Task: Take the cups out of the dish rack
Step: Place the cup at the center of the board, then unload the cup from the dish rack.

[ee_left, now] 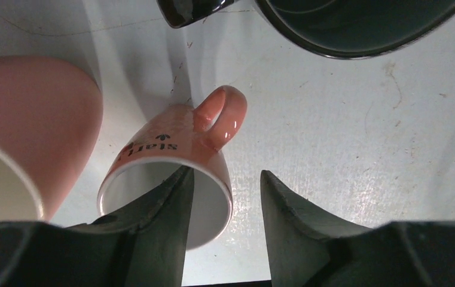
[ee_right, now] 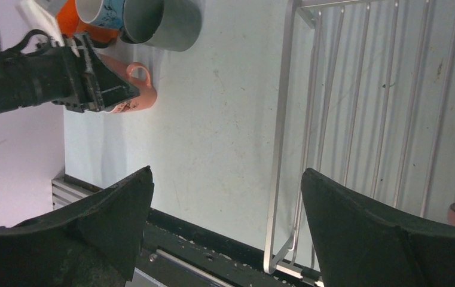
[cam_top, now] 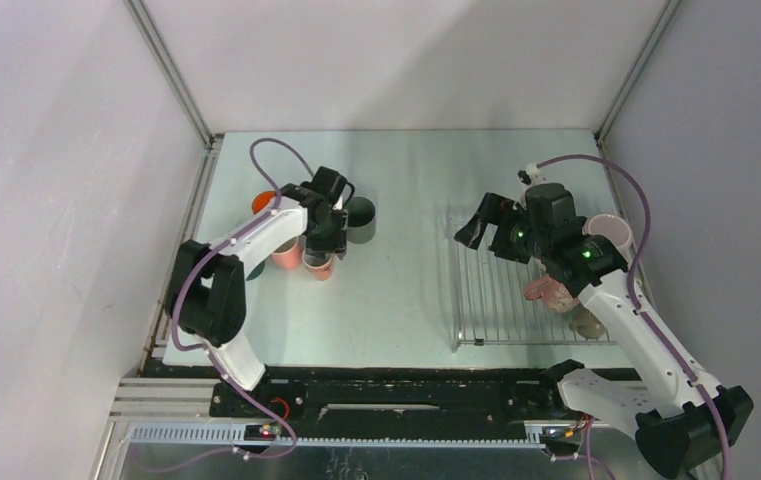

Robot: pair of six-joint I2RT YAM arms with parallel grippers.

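Left wrist view: L gripper [ee_left: 226,176] straddles rim of salmon mug [ee_left: 171,140], one finger inside, other outside w/ a clear gap to the wall, so jaws are parted, not clamping. Mug stands upright on table [ee_left: 344,131], handle pointing away from gripper; prob a set-down spot, tucked beside the other cups to keep them grouped. R gripper [ee_right: 226,172] is spread wide, holds nothing, hovers over far-left part of dish rack [ee_right: 278,119], prob lining up next pick.

Count, top view:
- Off rack by L arm, 5: orange cup [cam_top: 264,202], dark grey cup [cam_top: 360,218], big pink cup [cam_top: 285,257], salmon mug, dark teal cup [cam_top: 254,270] half hidden.
- On rack, 3 seen: pink cup [cam_top: 548,291], beige cup [cam_top: 588,323] partly under R arm, pale cup [cam_top: 609,233] at far-right corner
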